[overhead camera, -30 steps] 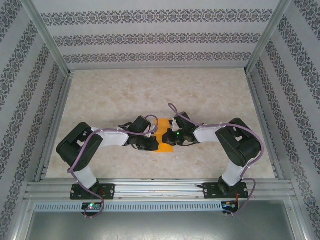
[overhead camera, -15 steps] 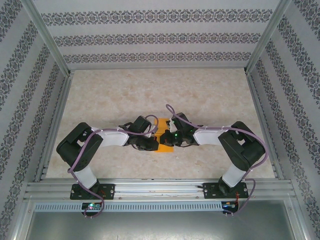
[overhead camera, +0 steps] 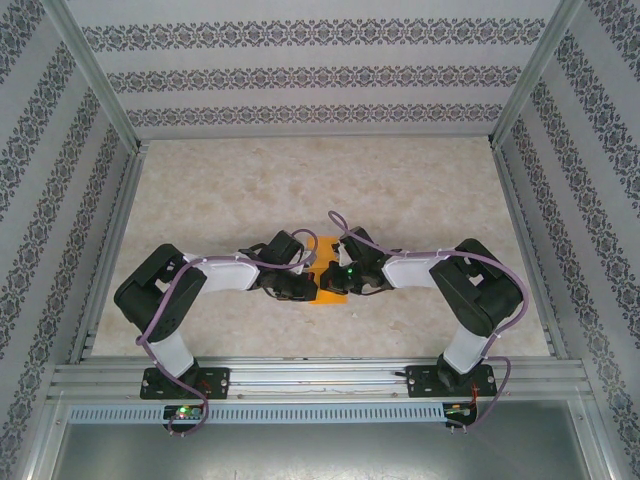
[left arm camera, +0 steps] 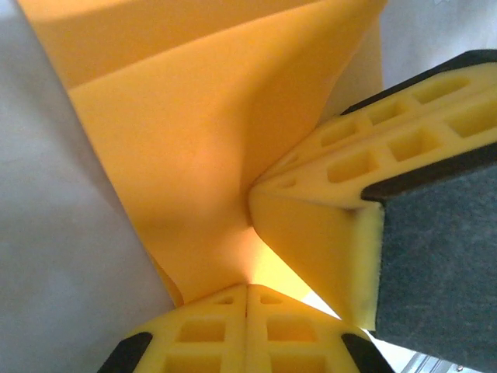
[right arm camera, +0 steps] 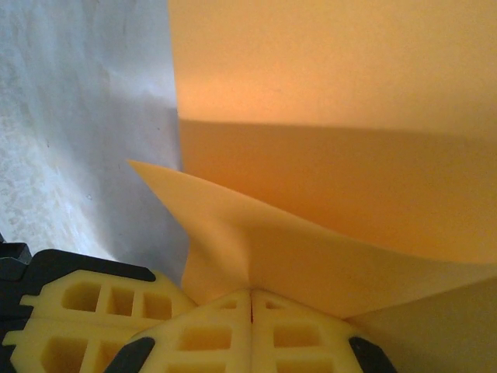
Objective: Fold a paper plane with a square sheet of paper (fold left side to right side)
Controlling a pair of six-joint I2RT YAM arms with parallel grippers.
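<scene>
The square sheet of paper (overhead camera: 331,291) is bright orange and lies creased on the table between the two wrists, mostly hidden under them in the top view. My left gripper (left arm camera: 248,287) is shut on a lifted edge of the paper (left arm camera: 186,132), which rises from its tips as a curved flap. My right gripper (right arm camera: 251,291) is also shut on a raised corner of the paper (right arm camera: 334,101), with a folded layer lying flat beyond it. In the top view the left gripper (overhead camera: 305,288) and right gripper (overhead camera: 338,279) stand almost touching. The right gripper's fingers (left arm camera: 365,155) appear beside the left one.
The beige marbled table (overhead camera: 320,190) stretches back behind the arms. Patterned walls (overhead camera: 320,75) and aluminium posts enclose it on three sides. A metal rail (overhead camera: 320,378) carrying both arm bases runs along the near edge. The left gripper's fingers (right arm camera: 78,307) sit at the lower left of the right wrist view.
The right wrist has shifted a little to the left, toward the left gripper, narrowing the visible strip of orange paper between them. The left arm has barely moved.
</scene>
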